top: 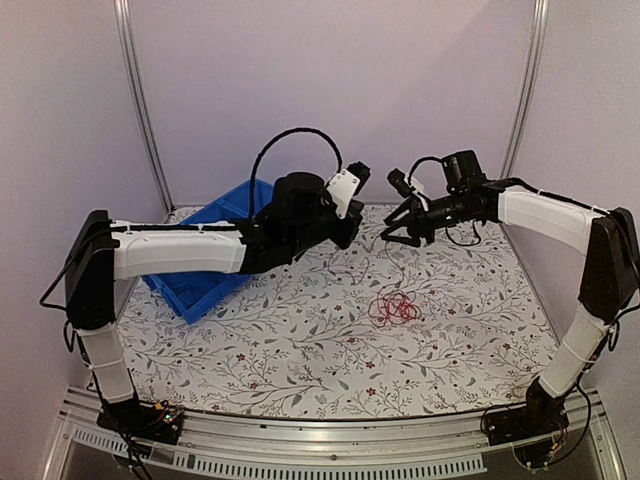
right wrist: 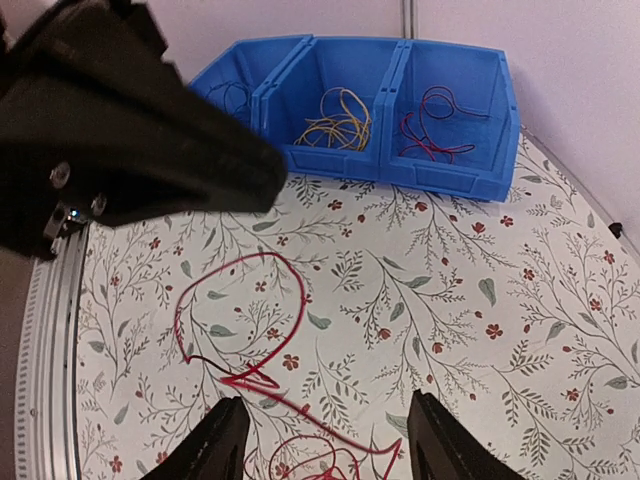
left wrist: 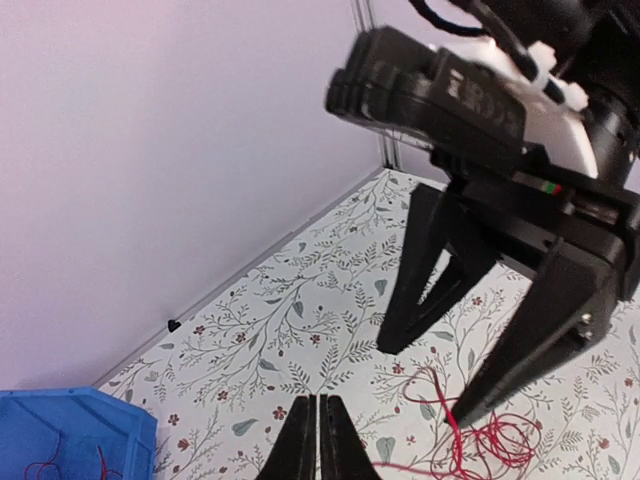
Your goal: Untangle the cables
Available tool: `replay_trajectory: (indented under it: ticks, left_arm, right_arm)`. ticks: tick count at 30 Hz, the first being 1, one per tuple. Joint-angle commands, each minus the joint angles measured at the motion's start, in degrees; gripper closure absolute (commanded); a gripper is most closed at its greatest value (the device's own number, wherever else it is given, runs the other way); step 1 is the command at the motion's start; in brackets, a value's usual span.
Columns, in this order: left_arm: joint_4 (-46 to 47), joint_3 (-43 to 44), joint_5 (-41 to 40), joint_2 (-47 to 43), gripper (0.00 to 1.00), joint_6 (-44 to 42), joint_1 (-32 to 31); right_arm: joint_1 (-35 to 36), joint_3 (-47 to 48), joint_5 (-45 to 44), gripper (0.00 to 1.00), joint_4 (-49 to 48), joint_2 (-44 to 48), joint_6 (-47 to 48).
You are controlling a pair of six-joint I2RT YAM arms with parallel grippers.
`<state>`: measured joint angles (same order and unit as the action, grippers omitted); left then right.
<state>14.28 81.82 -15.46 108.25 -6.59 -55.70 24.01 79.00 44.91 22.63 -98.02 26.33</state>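
Black left gripper (left wrist: pixel 318 405), jaws pressed shut, is facing the black right gripper (right wrist: pixel 330 440), jaws standing apart. Both are hanging over the thin red cable bundle (top: pixel 395 308) lying on the floral tablecloth (top: pixel 300 350), probably for drawing strands out; any pinched strand is indiscernible.

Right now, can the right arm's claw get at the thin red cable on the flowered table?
Probably yes. The open right claw hangs above the thin red cable, nothing lies between them, and the shut left claw stands to one side.
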Motion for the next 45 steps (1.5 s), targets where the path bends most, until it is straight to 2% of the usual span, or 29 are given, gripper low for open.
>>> replay_trajectory:
  ticks: [1,5,8,10,11,13,15,17,20,24,29,33,37,38,42,43,45]
  left_arm:
    - [-0.2,1.6,1.1,-4.3,1.00,-1.2,5.4]
    - [-2.2,4.8,4.4,-5.8,1.00,-0.6,9.8]
    - [-5.2,8.5,7.4,-6.2,1.00,-0.6,12.7]
    - [-9.2,10.7,12.2,-5.8,1.00,-1.4,13.7]
    - [-11.0,11.0,14.5,-5.4,0.95,-1.8,13.9]
    - [-13.9,10.0,18.7,-4.5,0.70,-1.2,13.8]
    - [-16.8,7.9,18.7,-3.4,0.55,4.5,13.6]
    - [-17.5,5.6,20.5,-2.1,0.46,11.4,13.5]
    - [-18.0,4.4,23.5,0.4,0.37,15.2,12.4]
    - [-19.9,7.1,21.8,6.0,0.33,16.7,9.9]
    - [-26.7,17.7,24.8,16.5,0.37,21.2,9.6]
    - [-30.3,24.4,26.3,23.3,0.46,23.9,9.5]
    - [-34.4,30.5,24.1,29.1,0.54,26.2,9.7]
    - [-34.7,31.6,24.0,30.0,0.59,27.0,9.9]
    - [-35.2,34.6,27.9,32.0,0.94,27.9,10.7]
    - [-35.5,35.1,28.8,32.1,1.00,27.9,10.8]
    - [-35.9,35.6,29.4,31.2,1.00,27.3,11.0]
  right_arm:
    - [0.2,1.9,1.5,0.37,4.9,2.1,2.8]
    - [-0.5,2.2,1.1,0.32,9.1,4.0,4.4]
    - [-1.3,-0.9,0.5,0.32,8.7,7.0,4.9]
    - [-1.5,-4.0,-0.7,0.32,6.2,9.1,4.8]
    - [-1.5,-5.5,-1.5,0.32,5.1,9.6,4.6]
    - [-1.6,-7.2,-3.2,0.32,4.3,10.3,4.8]
    - [-2.0,-8.1,-4.1,0.32,3.7,10.1,5.3]
    - [-2.5,-9.3,-4.4,0.32,2.5,9.7,5.3]
    - [-2.5,-10.3,-6.1,0.32,1.4,9.2,5.8]
    - [-2.5,-10.5,-7.5,0.32,1.4,7.4,6.3]
    - [-2.7,-11.4,-11.0,0.32,0.4,7.7,6.9]
    - [-3.3,-12.5,-11.7,0.32,-0.9,9.0,6.8]
    - [-3.6,-12.6,-11.9,0.32,-0.9,9.2,6.9]
    - [-3.6,-12.8,-11.9,0.32,-1.0,9.2,6.9]
    - [-3.6,-12.8,-11.8,0.32,-1.0,9.0,7.2]
    - [-3.7,-13.0,-11.8,0.32,-1.0,9.0,7.2]
    - [-3.6,-13.0,-12.0,0.32,-1.0,8.8,7.3]
